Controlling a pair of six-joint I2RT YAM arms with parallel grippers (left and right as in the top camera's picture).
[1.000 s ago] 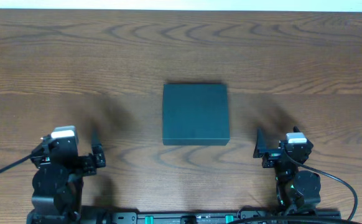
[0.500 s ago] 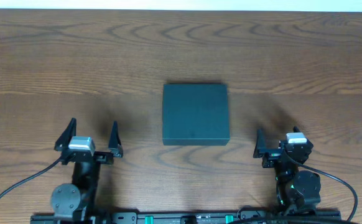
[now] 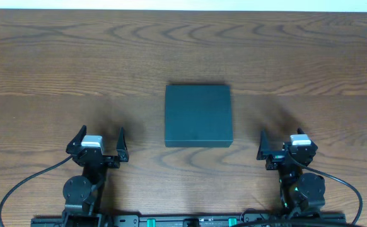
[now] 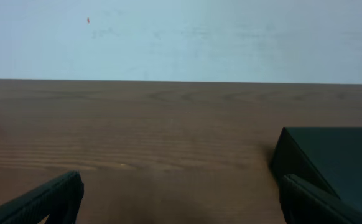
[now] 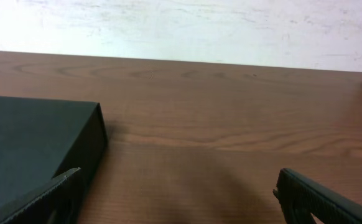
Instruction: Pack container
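The container [image 3: 198,116] is a dark teal-black square box lying shut in the middle of the wooden table. My left gripper [image 3: 101,136] is open and empty near the front edge, to the left of the box and a little nearer than it. My right gripper [image 3: 280,140] is open and empty to the box's right, also near the front edge. The left wrist view shows the container [image 4: 339,155] ahead on the right, beyond the open gripper [image 4: 181,208]. The right wrist view shows the container [image 5: 32,143] ahead on the left of the open gripper [image 5: 181,199]. No other items show.
The brown wooden table [image 3: 183,50] ends at a pale wall [image 4: 181,37] at the far side. The arm bases and black cables [image 3: 19,186] lie along the front edge.
My left arm has swung from the front left corner to face forward and shifted right, toward the box, with its jaws open. The right arm and the box have not moved.
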